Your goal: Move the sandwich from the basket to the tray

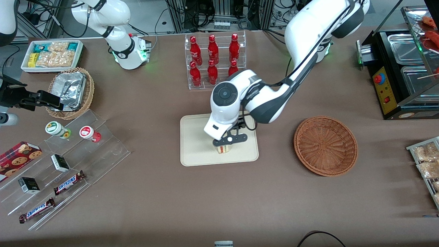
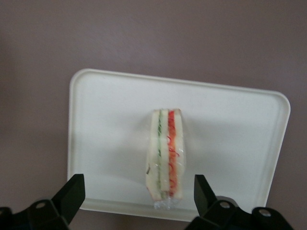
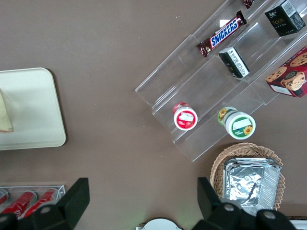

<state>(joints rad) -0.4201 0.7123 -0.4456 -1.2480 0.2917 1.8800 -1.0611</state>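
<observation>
My left claw [image 2: 136,191] hangs spread over the sandwich [image 2: 165,155], seemingly resting near the tray [image 2: 96,124] edge closest to me.

arm: glossy white shells, dark grey joint bands; round dark cap on wrist | cable: black, along forearm | gripper [image 1: 229,140]: black; wedge-shaped fingers [image 2: 71,194]

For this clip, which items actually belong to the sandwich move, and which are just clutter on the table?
Job items:
sandwich, standing on the tray
tray
basket, holding nothing, toward the working arm's end
tool, open, well above the sandwich

Lying about:
red bottles in a clear rack
Snickers bars
foil container in a tan basket
cookie box
</observation>
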